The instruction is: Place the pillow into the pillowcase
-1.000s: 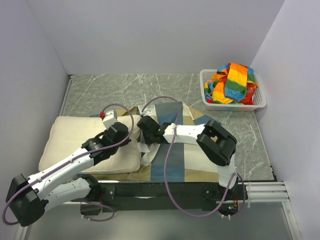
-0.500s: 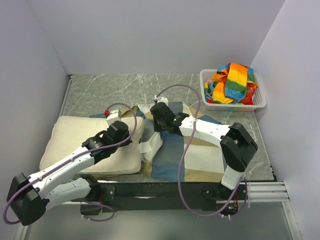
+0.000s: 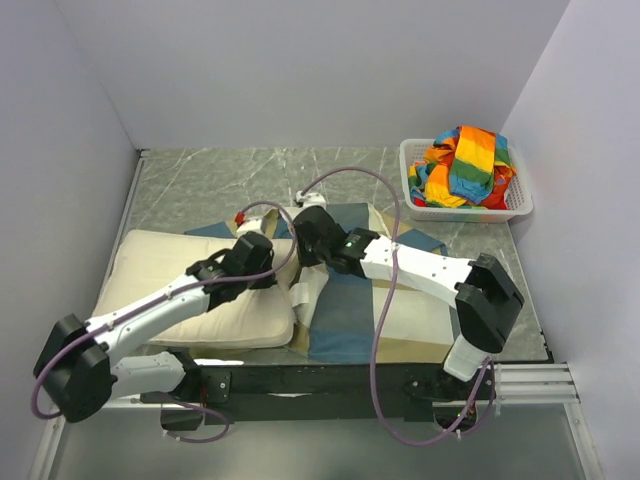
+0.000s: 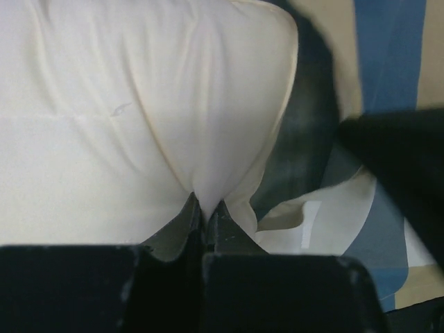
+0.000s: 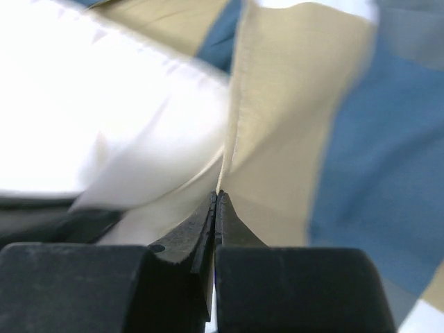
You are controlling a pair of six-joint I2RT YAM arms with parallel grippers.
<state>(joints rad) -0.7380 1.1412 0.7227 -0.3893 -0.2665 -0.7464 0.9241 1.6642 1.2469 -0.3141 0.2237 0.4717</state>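
The cream-white pillow [image 3: 190,290] lies at the left of the table, its right end against the pillowcase [image 3: 350,310], a soft case of blue, tan and off-white blocks. My left gripper [image 3: 268,258] is shut on a pinch of the pillow's cloth [image 4: 208,132] near its right edge. My right gripper [image 3: 306,238] is shut on the tan edge of the pillowcase [image 5: 291,111] and holds it up beside the pillow's end [image 5: 104,118]. The case's opening shows dark beside the pillow in the left wrist view [image 4: 305,139].
A white basket [image 3: 520,205] with a rainbow-striped orange, green and yellow cloth [image 3: 465,165] stands at the back right. Grey walls close in left, back and right. The marble table top [image 3: 220,180] shows behind the pillow.
My left gripper has moved right and away with the pillow's end toward the pillowcase. My right gripper has lifted the case's edge almost straight up and holds it raised.
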